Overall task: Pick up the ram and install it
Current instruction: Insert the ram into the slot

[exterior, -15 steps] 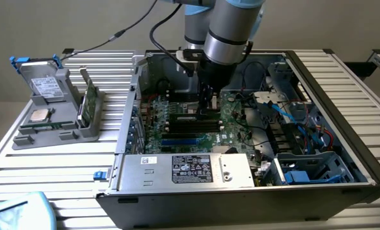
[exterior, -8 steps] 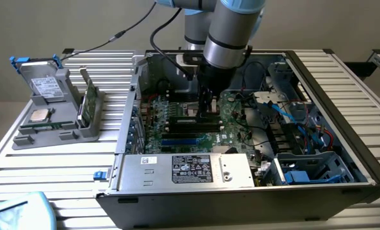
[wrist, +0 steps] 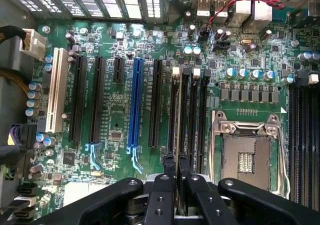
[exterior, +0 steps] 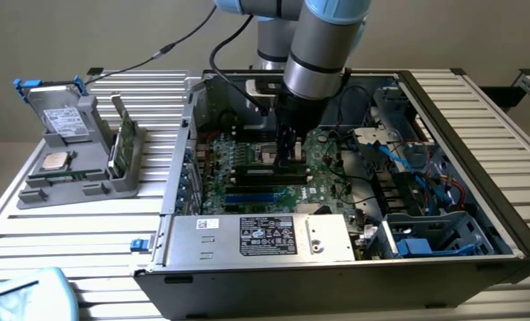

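The ram point(wrist: 179, 116) appears edge-on as a thin pale strip, standing along one of the black memory slots point(wrist: 193, 115) beside the empty processor socket point(wrist: 247, 147). My gripper point(wrist: 176, 161) is shut on the ram's near end, one black finger point(wrist: 169, 169) on each side. In the exterior view the gripper point(exterior: 291, 159) reaches straight down into the open computer case point(exterior: 506, 221), low over the slots point(exterior: 267, 176) on the green motherboard point(exterior: 243, 157). From there the arm's fingers hide the ram.
Long black, blue and white expansion slots point(wrist: 135, 105) lie beside the memory slots. The power supply point(exterior: 260, 237), drive cage point(exterior: 425, 234) and loose cables point(exterior: 399, 150) crowd the case. Outside it, on the exterior view's left, a grey holder point(exterior: 69, 180) carries a green card point(exterior: 122, 140), a silver chip point(exterior: 55, 159) and a drive point(exterior: 64, 120).
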Controlling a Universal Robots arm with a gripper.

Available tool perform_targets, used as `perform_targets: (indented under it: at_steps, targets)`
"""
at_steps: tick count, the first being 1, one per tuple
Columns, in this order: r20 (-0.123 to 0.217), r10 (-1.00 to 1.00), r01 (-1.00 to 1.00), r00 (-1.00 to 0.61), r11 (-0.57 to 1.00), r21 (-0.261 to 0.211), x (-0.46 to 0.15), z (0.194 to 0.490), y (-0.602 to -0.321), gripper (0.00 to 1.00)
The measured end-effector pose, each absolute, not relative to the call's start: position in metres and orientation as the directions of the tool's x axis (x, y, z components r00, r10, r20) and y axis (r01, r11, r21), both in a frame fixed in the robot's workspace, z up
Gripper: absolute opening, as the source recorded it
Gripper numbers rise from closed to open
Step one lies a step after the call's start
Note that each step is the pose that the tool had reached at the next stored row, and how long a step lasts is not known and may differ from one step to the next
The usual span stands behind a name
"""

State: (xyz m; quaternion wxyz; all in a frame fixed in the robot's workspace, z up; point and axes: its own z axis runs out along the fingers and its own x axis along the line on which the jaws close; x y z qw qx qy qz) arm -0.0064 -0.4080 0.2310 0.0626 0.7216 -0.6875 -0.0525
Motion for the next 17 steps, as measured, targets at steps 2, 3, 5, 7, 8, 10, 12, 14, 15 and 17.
perform_targets:
  at_steps: [2, 3, 5, 7, 8, 10, 12, 14, 15, 17]
  targets:
    - [0.011, -0.999, -0.986, 0.049, -0.046, 0.162, -0.0064, 0.23, -0.408, 0.14]
    - [0.011, -0.999, -0.986, 0.048, -0.046, 0.162, -0.0064, 0.23, -0.408, 0.14]
    - [0.011, -0.999, -0.986, 0.047, -0.045, 0.162, -0.0064, 0.2301, -0.408, 0.14]
    - [0.01, -0.999, -0.986, 0.046, -0.043, 0.162, -0.0064, 0.23, -0.408, 0.14]
    - [0.01, -0.999, -0.986, 0.044, -0.042, 0.162, -0.0064, 0.23, -0.4079, 0.14]
    - [0.01, -0.999, -0.986, 0.043, -0.041, 0.16, -0.0064, 0.2301, -0.408, 0.14]
    - [0.011, -0.999, -0.987, 0.042, -0.039, 0.156, -0.0065, 0.2301, -0.408, 0.14]
    - [0.011, -0.999, -0.987, 0.042, -0.039, 0.154, -0.0068, 0.2301, -0.408, 0.14]
    - [0.011, -0.999, -0.987, 0.042, -0.039, 0.154, -0.007, 0.2301, -0.408, 0.14]
    - [0.012, -0.999, -0.988, 0.041, -0.039, 0.152, -0.0077, 0.2301, -0.408, 0.14]
